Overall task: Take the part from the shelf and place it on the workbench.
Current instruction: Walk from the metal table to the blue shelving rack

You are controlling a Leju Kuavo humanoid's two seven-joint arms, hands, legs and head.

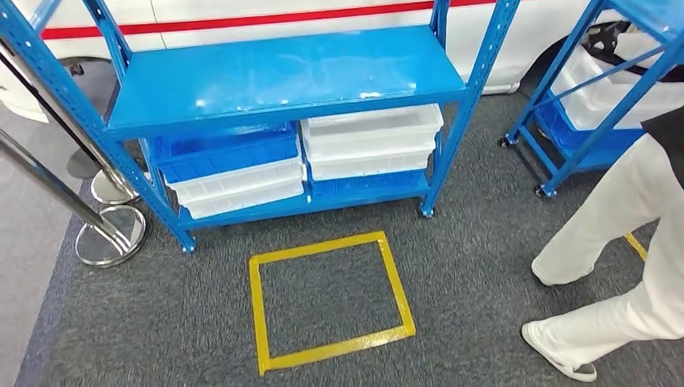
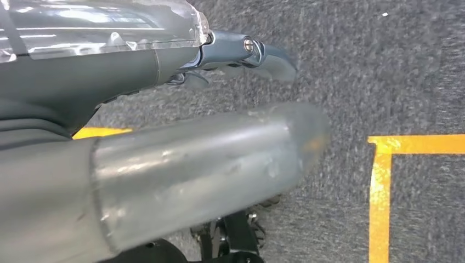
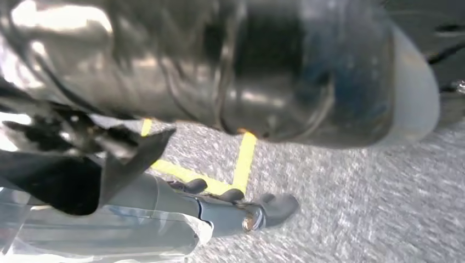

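I see no part on the shelf (image 1: 282, 76); bins (image 1: 371, 141) beneath hide their contents. Left hand (image 2: 241, 55) and right hand (image 3: 241, 211) hang over carpet, blurred; fingers' state I cannot tell.

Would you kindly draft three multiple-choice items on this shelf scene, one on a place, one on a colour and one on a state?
1. Where is the yellow tape square?
A. On the grey carpet in front of the blue shelf
B. On the shelf's top board
C. Inside a white bin

2. What colour is the bin on top of the left stack on the lower shelf board?
A. Red
B. Blue
C. Black

3. How is the left hand?
A. Gripping a white bin
B. Pinching yellow tape
C. Holding nothing, above the carpet

Answers: 1 A, the tape outline lies on the carpet before the blue shelf. 2 B, a blue bin sits on the white bins there. 3 C, the left wrist view shows bare carpet beyond the fingers.
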